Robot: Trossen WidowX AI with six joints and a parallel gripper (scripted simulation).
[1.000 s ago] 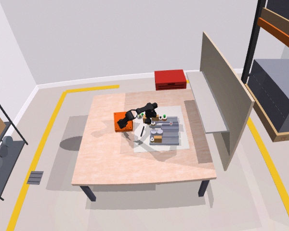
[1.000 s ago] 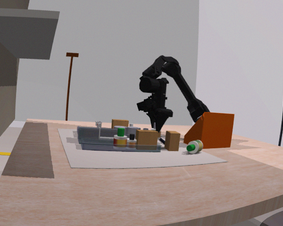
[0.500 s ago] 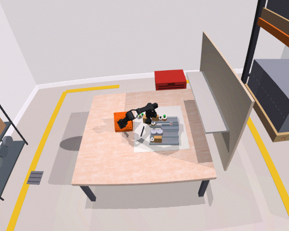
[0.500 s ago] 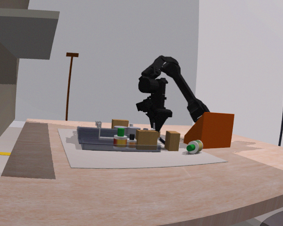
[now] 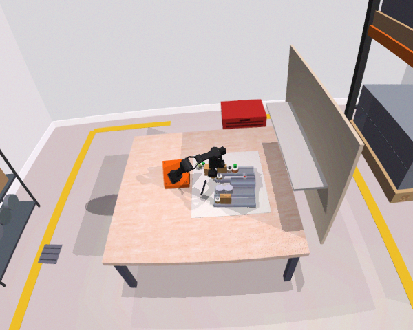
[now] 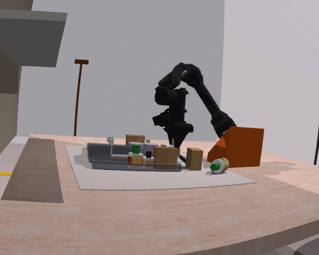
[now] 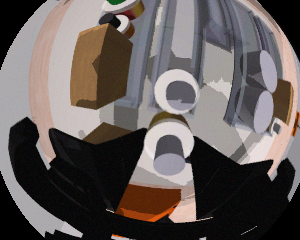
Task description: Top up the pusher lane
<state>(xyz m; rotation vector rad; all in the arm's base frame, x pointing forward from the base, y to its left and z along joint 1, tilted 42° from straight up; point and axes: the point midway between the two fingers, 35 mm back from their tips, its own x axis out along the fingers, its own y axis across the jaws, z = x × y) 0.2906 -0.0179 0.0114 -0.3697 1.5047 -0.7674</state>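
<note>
From the exterior view, the gripper's [image 6: 177, 142] fingertips and whatever they clamp are hidden behind a cardboard box [image 6: 166, 157]. In the wrist view, black fingers cover the held jar's [image 7: 169, 148] sides; its label cannot be read.
</note>
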